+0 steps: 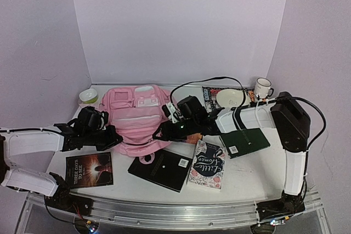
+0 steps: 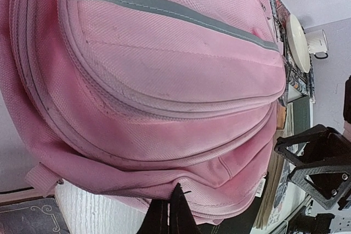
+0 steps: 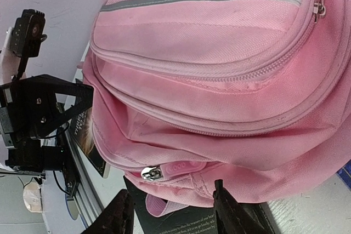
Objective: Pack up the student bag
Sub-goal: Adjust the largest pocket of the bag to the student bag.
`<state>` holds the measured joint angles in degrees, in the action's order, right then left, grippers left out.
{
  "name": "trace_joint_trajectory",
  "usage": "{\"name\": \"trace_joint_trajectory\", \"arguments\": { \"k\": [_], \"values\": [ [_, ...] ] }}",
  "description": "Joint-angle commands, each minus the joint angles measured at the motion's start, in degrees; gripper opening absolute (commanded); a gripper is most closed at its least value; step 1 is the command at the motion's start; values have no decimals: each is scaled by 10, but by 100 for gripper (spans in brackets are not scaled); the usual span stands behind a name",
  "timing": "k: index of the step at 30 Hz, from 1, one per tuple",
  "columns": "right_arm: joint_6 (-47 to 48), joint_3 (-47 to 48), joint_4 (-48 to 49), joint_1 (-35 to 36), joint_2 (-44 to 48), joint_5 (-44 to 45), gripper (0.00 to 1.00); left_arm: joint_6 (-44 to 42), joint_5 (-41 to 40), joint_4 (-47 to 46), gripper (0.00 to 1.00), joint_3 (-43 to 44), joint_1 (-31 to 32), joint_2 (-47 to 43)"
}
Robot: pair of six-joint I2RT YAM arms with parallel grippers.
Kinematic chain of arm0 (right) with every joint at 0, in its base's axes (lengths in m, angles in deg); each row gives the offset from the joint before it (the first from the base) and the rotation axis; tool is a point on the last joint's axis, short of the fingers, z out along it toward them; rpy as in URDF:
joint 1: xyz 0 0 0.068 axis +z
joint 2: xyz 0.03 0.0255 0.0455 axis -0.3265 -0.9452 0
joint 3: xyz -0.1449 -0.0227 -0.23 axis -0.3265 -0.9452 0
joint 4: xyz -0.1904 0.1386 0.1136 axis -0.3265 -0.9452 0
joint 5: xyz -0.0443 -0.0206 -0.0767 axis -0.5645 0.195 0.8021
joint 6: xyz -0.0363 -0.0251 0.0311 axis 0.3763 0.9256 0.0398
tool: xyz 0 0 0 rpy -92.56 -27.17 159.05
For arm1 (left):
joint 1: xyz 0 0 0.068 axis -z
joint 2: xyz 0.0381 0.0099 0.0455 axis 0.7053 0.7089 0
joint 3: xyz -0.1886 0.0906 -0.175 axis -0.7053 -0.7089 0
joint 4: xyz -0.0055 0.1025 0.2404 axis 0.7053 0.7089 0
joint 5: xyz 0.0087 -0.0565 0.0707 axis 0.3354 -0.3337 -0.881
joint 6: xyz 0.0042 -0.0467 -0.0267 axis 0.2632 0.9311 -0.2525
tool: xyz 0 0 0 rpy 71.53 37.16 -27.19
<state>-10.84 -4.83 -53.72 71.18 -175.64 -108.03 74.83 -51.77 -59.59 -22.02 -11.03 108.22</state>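
**Bag flat on bench, both tools at its near end**

The student bag (image 1: 134, 116) lies flat on the bench (image 1: 252, 173), left of centre, front pockets up and carry loop (image 1: 145, 159) toward the arms. It sits between the two tools.

Left tool (image 1: 113, 137) is at the bag's left near edge. In the left wrist view its fingers (image 2: 158, 217) are pressed together with the tips against the pink fabric, and I cannot tell if any fabric is caught between them.

Right tool (image 1: 159, 133) is at the bag's right near edge, jaws spread and holding nothing. In the right wrist view the silver zipper pull (image 3: 151, 173) and the carry loop sit in line with the gap.

Also on the bench:
- near side: "Three Days to See" book (image 1: 89, 170), black book (image 1: 160, 169) partly under the loop, "Little Women" book (image 1: 208, 164), and green book (image 1: 244, 141) under the right arm
- far side: green bowl (image 1: 88, 96), white dish (image 1: 230, 98) on a magazine (image 1: 210, 96), and mug (image 1: 262, 87)
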Motion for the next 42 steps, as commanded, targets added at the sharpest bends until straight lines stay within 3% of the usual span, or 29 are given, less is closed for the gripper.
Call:
{"name": "trace_joint_trajectory", "arguments": {
  "k": [1, 11, 22, 35, 42],
  "values": [
    [4, 46, -12, 0, -37, -11, 51, -12, 18, -45, 0, 12, 6, -2],
    [-9, 102, -3, 2, -105, -43, 56, -16, 28, -65, 0, 14, 26, 29],
    [15, 126, -87, 16, -131, -41, 58, -12, 26, -101, 0, 12, 40, 56],
    [99, 140, -155, 59, -57, -59, 23, -5, -18, -98, 0, -1, 42, 47],
    [138, 111, -164, 81, -3, -82, 16, -3, -39, -93, 0, -1, 42, 46]
  ]
}}
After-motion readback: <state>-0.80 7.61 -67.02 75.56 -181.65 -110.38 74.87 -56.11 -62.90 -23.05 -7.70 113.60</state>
